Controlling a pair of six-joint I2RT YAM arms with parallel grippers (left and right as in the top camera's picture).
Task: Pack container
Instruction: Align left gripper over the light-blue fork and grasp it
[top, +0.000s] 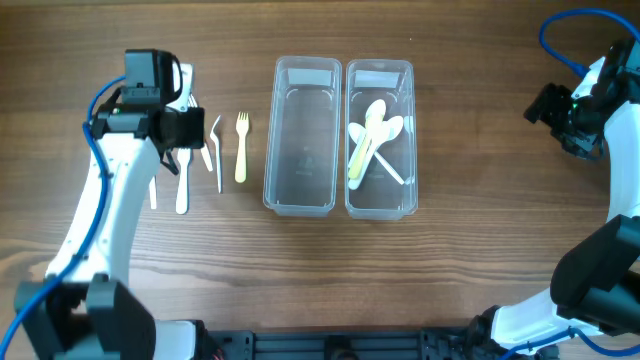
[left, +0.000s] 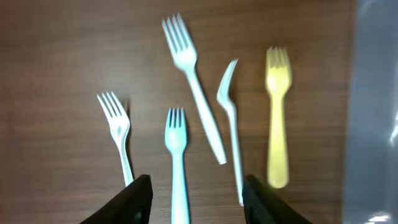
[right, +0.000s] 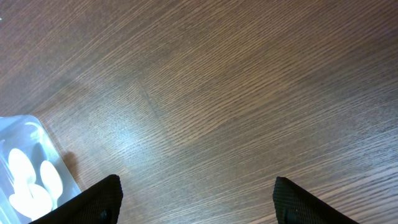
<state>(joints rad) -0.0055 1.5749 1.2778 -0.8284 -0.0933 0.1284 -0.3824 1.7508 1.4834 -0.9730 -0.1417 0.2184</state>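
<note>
Seen from above, two clear plastic containers sit side by side, long sides touching, at the middle of a wooden counter (top: 480, 230). The left container (top: 303, 140) holds nothing. The right container (top: 380, 85) holds a loose heap of spoons (top: 375, 135), mostly white with one yellow. To the left of the containers, forks lie in a rough row on the counter: a yellow fork (left: 277, 118) nearest the containers, then four white forks (left: 194, 93), one turned on its side and one tilted. The left hand (left: 196, 186) hovers over these forks with its fingers spread, gripping nothing. The right hand (right: 196, 181) is well off to the right of the containers, over bare wood, fingers spread wide and empty.
</note>
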